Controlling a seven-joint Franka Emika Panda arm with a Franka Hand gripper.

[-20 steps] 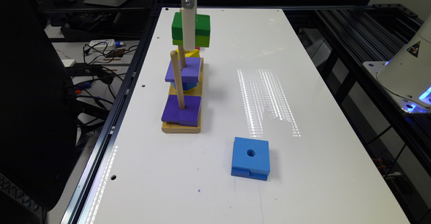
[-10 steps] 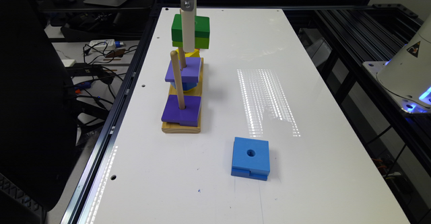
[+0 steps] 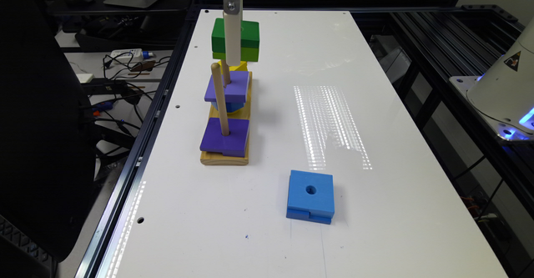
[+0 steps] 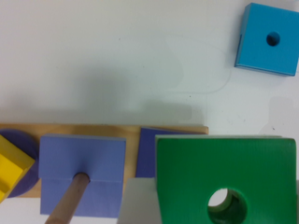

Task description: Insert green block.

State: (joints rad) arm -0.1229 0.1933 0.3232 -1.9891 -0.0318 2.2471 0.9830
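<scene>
Exterior view: the pincer (image 3: 233, 44) holds the green block (image 3: 246, 40) clamped, aloft over the wooden peg base (image 3: 225, 159), which stands near the surface's (image 3: 375, 228) long edge.

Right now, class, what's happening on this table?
A robot arm's tool holds the green block in the air above a wooden peg board. Purple square blocks already sit on its pegs, with a yellow block at the far end. The green block is not yet on a peg. A blue square block lies apart on the white table.
</scene>
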